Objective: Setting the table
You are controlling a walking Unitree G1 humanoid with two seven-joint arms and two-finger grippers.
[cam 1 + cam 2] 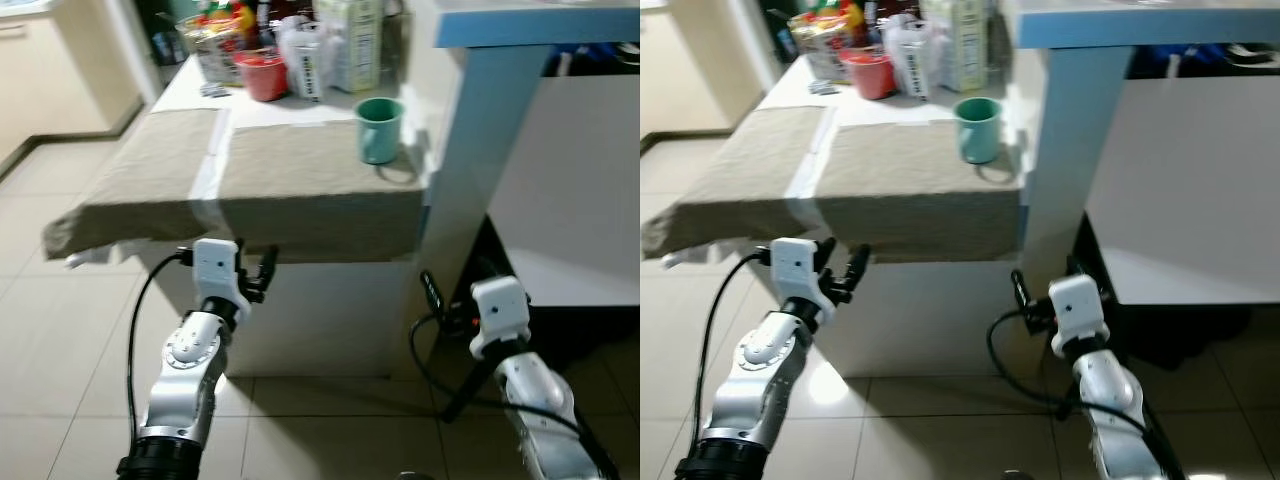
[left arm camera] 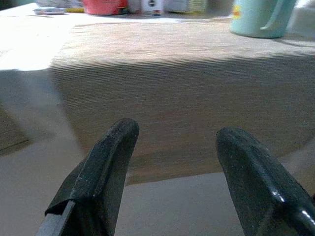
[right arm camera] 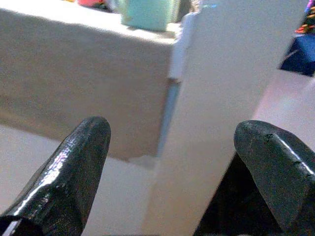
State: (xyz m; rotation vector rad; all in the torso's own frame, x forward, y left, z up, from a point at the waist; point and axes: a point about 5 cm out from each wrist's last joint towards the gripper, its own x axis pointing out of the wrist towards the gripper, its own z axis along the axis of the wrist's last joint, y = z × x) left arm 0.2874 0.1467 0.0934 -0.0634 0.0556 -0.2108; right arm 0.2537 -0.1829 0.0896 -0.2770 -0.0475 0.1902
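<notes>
Two grippers hover in front of the desk point(image 1: 300, 110) edge, left gripper point(image 2: 170, 172) and right gripper point(image 3: 172, 177) both with fingers spread, empty. On the desk's beige cloth point(image 1: 300, 180) stands a teal mug point(image 1: 379, 130).

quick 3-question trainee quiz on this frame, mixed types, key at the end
1. True or false: the teal mug stands on the beige cloth.
2. Which hand is nearer the cloth's hanging front edge? A) left hand B) right hand
3. Fill in: the red cup stands ___ the mug, toward the far end of the table.

Key:
1. True; it stands near the cloth's right corner.
2. A; its open fingers point at the hanging edge in the left wrist view.
3. Behind.
</notes>
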